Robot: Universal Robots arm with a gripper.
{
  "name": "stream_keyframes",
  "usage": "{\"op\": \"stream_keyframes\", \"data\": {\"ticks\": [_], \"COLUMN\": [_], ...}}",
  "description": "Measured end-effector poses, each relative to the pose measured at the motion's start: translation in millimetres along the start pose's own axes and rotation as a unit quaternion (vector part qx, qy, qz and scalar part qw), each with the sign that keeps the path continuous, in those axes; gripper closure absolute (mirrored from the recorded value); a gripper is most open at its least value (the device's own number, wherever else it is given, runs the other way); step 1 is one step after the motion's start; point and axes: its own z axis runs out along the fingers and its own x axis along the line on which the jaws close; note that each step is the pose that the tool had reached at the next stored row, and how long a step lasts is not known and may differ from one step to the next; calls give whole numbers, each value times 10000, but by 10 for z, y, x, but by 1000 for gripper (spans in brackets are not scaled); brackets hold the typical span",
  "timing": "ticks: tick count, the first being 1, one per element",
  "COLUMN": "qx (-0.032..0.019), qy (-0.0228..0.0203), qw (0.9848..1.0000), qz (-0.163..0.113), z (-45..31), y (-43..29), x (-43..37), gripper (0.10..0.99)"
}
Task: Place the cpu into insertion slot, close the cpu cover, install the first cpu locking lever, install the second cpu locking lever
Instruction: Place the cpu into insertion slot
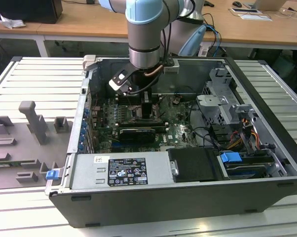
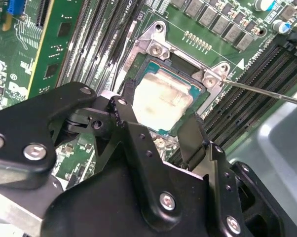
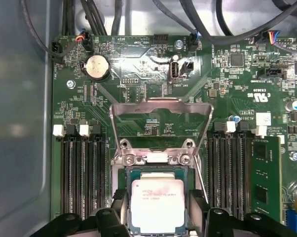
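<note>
Grey arm (image 1: 144, 39) plumb over open black case (image 1: 188, 205), black hand (image 2: 156, 123) astride silver-topped square cpu (image 3: 157, 203) lying flat in silver-rimmed insertion slot (image 3: 128, 171), open, not gripping; thin silver-frame cpu cover (image 3: 161, 104) hinged up.

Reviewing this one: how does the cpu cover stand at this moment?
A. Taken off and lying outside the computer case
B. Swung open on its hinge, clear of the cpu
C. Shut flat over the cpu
B: in the first wrist view the cpu cover is swung up from its hinged edge, with green board showing through its window, and the cpu lies with its metal top uncovered.
</note>
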Motion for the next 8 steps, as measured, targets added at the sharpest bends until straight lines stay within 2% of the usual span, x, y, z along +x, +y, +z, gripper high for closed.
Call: {"op": "stream_keyframes", "data": {"ticks": [3,4,5,7,8], "qx": [33,51,69,82,83], "qy": [0,0,-1,-1,-2], "qw": [10000,10000,10000,10000,10000], "qz": [-1,-1,-1,-1,0], "z": [-40,-40,-40,-40,-40], "y": [9,15,23,29,29], "x": [0,0,0,0,0], "gripper": [486,616,675,675,796]}}
